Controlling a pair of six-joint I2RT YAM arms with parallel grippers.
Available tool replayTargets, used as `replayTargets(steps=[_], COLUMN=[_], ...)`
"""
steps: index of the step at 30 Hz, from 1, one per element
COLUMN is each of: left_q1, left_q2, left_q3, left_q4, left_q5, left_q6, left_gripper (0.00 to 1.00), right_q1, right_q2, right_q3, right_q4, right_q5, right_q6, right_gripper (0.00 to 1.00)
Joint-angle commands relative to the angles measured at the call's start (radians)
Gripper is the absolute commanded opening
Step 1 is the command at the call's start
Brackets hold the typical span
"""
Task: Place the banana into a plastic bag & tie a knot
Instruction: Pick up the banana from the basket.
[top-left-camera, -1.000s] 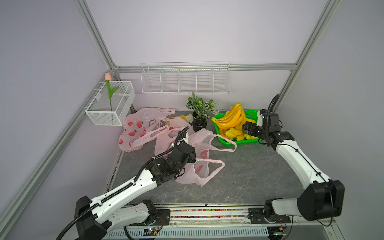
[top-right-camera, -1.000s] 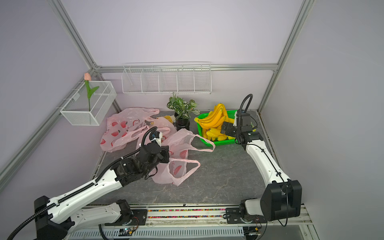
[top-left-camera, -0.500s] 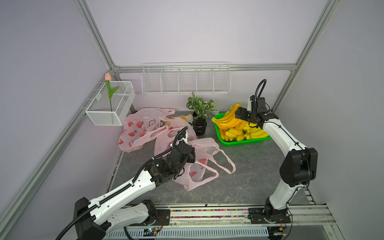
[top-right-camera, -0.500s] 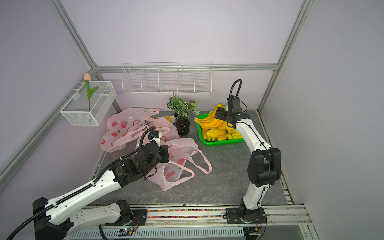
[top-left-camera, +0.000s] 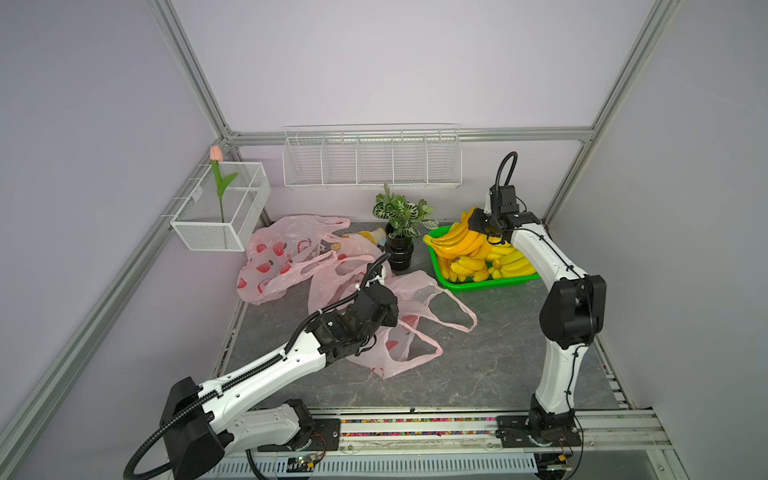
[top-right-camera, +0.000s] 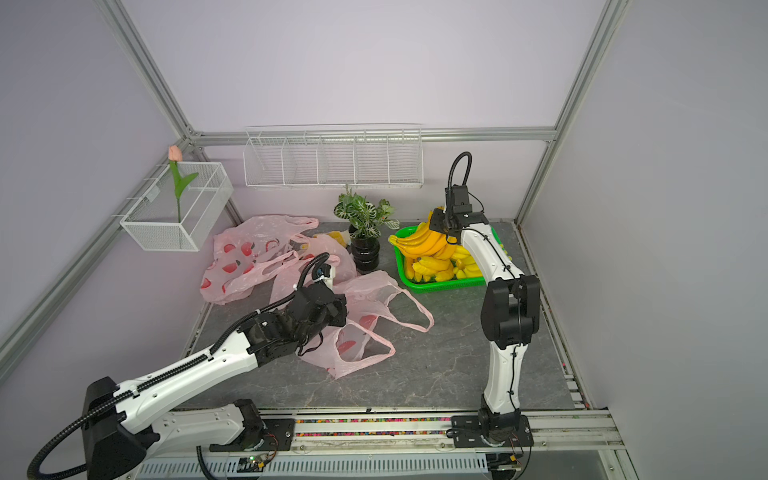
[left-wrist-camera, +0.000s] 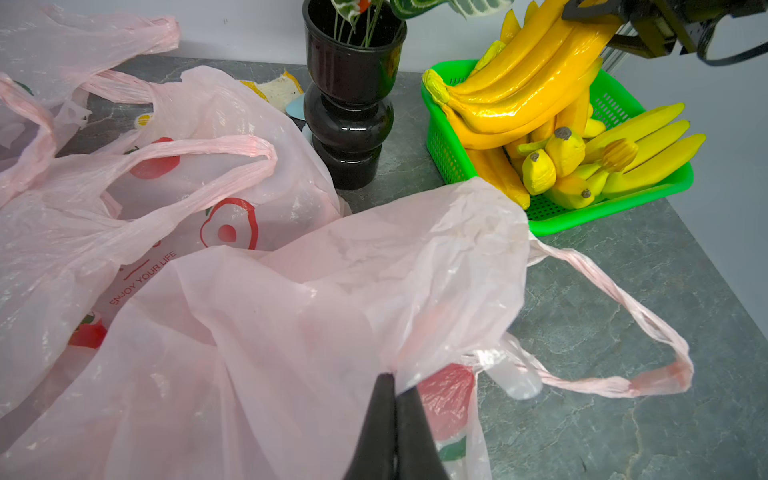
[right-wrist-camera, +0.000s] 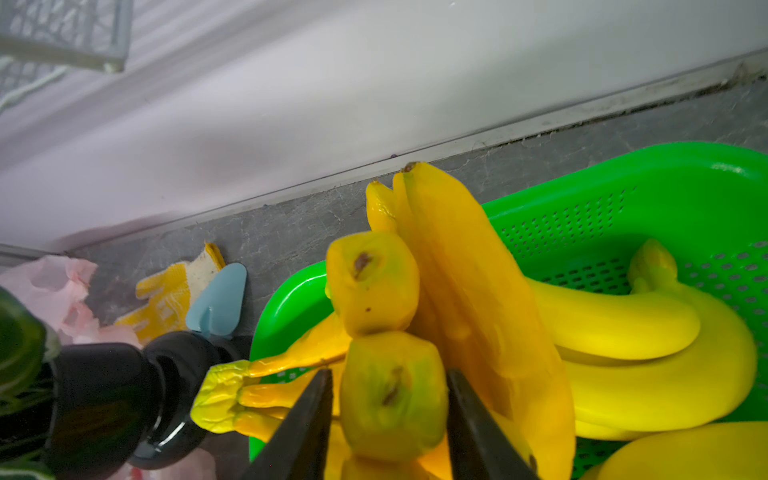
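Pinching crinkly pink plastic bag (left-wrist-camera: 332, 291) film, left claw (left-wrist-camera: 394, 380) pressed together; right claw (right-wrist-camera: 390, 374) grips the blunt tip of a glossy banana bunch (right-wrist-camera: 478, 291).

orange-yellow banana bunch (top-left-camera: 461, 245) lies atop the green basket (top-left-camera: 490, 284); crumpled pink bag (top-left-camera: 417, 291) sits nearby.

The left arm (top-left-camera: 266, 370) slants low from the front left corner toward the middle of the surface, with the left tool (left-wrist-camera: 395, 384) pinched shut on the plastic bag (left-wrist-camera: 291, 311). The right arm (top-left-camera: 557, 374) stands at the front edge, its elbow bent toward the back right corner. The right tool (right-wrist-camera: 390, 372) has its jaws against a banana (right-wrist-camera: 395, 415), but a firm grip cannot be told.
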Motion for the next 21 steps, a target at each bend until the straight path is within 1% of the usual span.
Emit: replayTargets(steps=[1, 6, 13, 18, 21], left_q1=[0.004, 0.004, 0.004, 0.004, 0.004], left_q2=[0.02, 0.053, 0.064, 0.082, 0.107], left_q3=[0.045, 0.068, 0.077, 0.095, 0.119], left_q4=[0.009, 0.005, -0.01, -0.014, -0.02], left_q5=[0.006, 0.008, -0.015, -0.025, -0.031], left_q6=[-0.029, -0.033, -0.048, -0.053, -0.063], left_gripper=[0.0, 0.0, 0.0, 0.0, 0.0], right_q1=[0.007, 0.007, 0.007, 0.007, 0.007], right_q2=[-0.007, -0.053, -0.127, -0.209, -0.286], right_q3=[0.023, 0.026, 0.006, -0.052, -0.11], right_q4=[-0.022, -0.021, -0.014, 0.011, 0.006], right_q5=[0.004, -0.005, -0.018, -0.024, 0.003], right_q6=[0.001, 0.0, 0.001, 0.008, 0.01], right_gripper=[0.36, 0.29, 0.25, 0.23, 0.22])
